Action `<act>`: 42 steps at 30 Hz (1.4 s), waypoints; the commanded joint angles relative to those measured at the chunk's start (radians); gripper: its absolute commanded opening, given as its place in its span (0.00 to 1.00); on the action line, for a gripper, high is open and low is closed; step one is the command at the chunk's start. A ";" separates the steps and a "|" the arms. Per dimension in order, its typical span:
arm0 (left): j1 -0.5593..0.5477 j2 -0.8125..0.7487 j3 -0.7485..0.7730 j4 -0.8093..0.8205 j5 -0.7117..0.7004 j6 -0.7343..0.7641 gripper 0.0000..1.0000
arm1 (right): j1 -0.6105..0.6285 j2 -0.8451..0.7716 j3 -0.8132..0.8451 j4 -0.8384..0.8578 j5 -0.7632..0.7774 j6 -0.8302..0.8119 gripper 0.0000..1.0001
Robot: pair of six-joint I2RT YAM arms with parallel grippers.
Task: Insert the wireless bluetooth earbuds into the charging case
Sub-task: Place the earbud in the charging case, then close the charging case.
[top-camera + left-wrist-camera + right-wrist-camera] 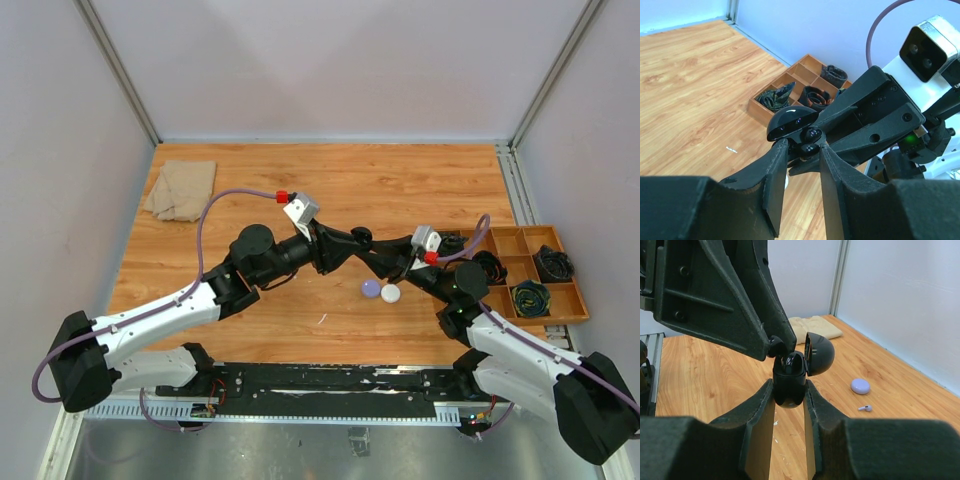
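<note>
My two arms reach inward and meet above the middle of the counter point(400, 190). My right hand point(789, 382) pinches the black charging case point(789, 392) by its body, with the domed lid point(820, 354) swung open. My left hand point(804, 146) comes in from the opposite side, its fingers point(777, 165) a little apart around a black earbud point(808, 148) at the case's mouth. I cannot tell if they grip it.

The counter is pale wood, with white walls around it. Two round cases lie on it, one pale purple point(371, 288) and one white point(391, 293). One loose pale earbud point(865, 408) lies near the purple one. One folded beige cloth point(182, 190) is in the far left corner, and one divided tray point(505, 262) at the right edge.
</note>
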 commanded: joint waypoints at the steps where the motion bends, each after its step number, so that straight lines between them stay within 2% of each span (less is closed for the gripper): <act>1: -0.008 -0.001 -0.014 0.023 -0.002 -0.002 0.38 | 0.013 -0.016 0.011 0.059 0.010 0.000 0.06; 4: -0.009 0.001 -0.013 0.023 -0.005 -0.005 0.41 | 0.013 -0.020 0.009 0.058 0.011 -0.002 0.06; 7: -0.009 -0.022 0.005 -0.006 -0.021 -0.005 0.50 | 0.013 -0.034 0.005 0.040 0.019 -0.016 0.06; 16: -0.008 -0.067 0.036 -0.112 -0.076 0.002 0.64 | 0.012 -0.039 0.001 0.035 0.025 -0.024 0.06; 22: -0.008 -0.056 0.050 -0.123 -0.071 0.004 0.74 | 0.013 -0.039 -0.001 0.038 0.026 -0.025 0.05; 42: -0.009 -0.048 0.069 -0.195 -0.227 -0.012 0.74 | 0.012 -0.057 -0.008 0.032 0.032 -0.028 0.06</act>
